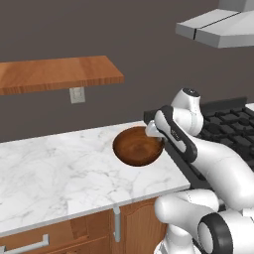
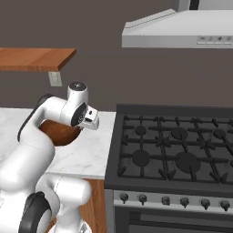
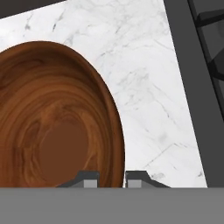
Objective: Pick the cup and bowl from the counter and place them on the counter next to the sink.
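The brown wooden bowl (image 1: 136, 145) hangs tilted just above the white marble counter (image 1: 59, 171), near its right end beside the stove. My gripper (image 1: 152, 132) is shut on the bowl's right rim. In the hand view the two fingertips (image 3: 90, 178) straddle that rim (image 3: 114, 144), with my gripper (image 3: 111, 178) over it. From the right base view the bowl (image 2: 59, 132) shows partly behind my arm, below the gripper (image 2: 81, 129). The cup and the sink are out of view.
A black gas stove (image 2: 177, 145) adjoins the counter on the right, under a grey range hood (image 2: 182, 29). A wooden shelf (image 1: 54, 72) and a wall outlet (image 1: 77, 94) hang above the counter. Brown cabinets with silver handles (image 1: 116, 223) run below.
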Tool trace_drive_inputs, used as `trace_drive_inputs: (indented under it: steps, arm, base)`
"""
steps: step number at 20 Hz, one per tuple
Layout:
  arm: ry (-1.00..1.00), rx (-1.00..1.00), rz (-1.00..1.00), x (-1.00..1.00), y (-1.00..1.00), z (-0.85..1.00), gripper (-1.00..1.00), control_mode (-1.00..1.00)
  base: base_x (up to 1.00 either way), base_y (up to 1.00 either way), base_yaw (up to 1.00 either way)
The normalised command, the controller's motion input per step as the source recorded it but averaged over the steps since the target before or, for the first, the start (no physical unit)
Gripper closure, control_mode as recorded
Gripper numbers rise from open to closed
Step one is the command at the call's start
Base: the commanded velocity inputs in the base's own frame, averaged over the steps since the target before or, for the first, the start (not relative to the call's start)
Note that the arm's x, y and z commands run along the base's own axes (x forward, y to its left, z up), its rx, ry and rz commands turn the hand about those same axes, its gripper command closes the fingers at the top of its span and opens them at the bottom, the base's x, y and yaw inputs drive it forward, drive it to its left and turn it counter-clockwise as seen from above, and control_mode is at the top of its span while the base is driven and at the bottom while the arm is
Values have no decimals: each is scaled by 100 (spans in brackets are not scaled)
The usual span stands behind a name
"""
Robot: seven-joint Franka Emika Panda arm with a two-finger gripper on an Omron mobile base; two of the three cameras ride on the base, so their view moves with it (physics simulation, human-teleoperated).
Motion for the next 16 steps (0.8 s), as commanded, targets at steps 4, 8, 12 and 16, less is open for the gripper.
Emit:
trace_drive_inputs:
  steps: [4,8,12,16]
  arm:
    - [0,0,0,0,0,0,100,100]
    - [0,0,0,0,0,0,100,100]
    - [0,0,0,0,0,0,100,100]
    - [0,0,0,0,0,0,100,100]
  base:
    - [-63,-2,0]
    - [-87,-6,0]
    - [-18,0,-1]
    - [12,0,21]
